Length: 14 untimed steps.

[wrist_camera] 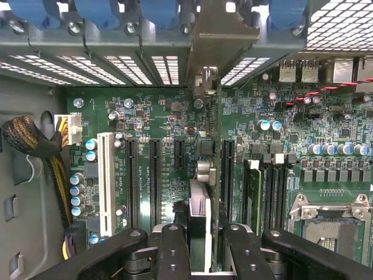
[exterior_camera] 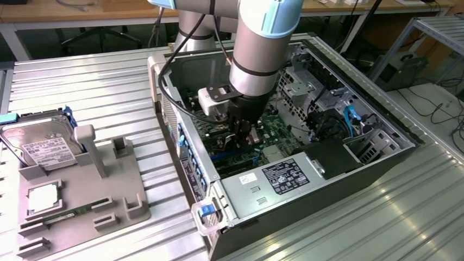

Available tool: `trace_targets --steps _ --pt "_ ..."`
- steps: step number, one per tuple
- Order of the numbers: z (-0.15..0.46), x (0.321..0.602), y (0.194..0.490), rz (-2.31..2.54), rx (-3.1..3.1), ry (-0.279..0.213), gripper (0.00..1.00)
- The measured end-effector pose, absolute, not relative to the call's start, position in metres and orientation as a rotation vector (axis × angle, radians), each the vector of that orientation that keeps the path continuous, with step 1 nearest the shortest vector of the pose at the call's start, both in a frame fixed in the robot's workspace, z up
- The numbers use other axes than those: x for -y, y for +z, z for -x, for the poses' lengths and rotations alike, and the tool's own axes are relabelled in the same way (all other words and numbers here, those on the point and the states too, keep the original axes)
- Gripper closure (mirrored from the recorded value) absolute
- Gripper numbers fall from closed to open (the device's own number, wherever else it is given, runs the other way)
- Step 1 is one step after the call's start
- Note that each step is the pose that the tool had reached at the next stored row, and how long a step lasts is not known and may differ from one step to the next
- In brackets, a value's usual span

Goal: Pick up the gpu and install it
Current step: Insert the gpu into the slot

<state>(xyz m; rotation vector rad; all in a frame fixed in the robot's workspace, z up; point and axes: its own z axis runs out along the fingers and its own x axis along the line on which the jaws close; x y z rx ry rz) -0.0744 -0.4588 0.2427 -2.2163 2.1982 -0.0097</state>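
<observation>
The gpu (wrist_camera: 200, 204) shows edge-on in the wrist view as a thin card standing on edge over the green motherboard (wrist_camera: 157, 111), between the long black slots. Its pale metal end bracket (wrist_camera: 205, 81) reaches the rear wall of the case. My gripper (wrist_camera: 207, 239) is shut on the card, one black finger (wrist_camera: 175, 251) on each side. In the exterior view the gripper (exterior_camera: 243, 136) is low inside the open computer case (exterior_camera: 348, 92), with the gpu (exterior_camera: 239, 145) dark beneath it. Whether the card sits fully in its slot I cannot tell.
A grey fixture (exterior_camera: 108, 185) at the exterior view's left holds a silver hard drive (exterior_camera: 40, 147), a processor (exterior_camera: 43, 198) and a green memory stick (exterior_camera: 65, 217). Inside the case are the power supply (exterior_camera: 283, 176), a white slot (wrist_camera: 106, 181), a processor socket (wrist_camera: 335, 224) and cables (wrist_camera: 35, 146).
</observation>
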Motion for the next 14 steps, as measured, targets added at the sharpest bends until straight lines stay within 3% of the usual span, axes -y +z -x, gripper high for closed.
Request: trace_targets --steps 14 --pt "0.0732 0.4575 0.2423 2.216 -2.198 -0.010 0.72"
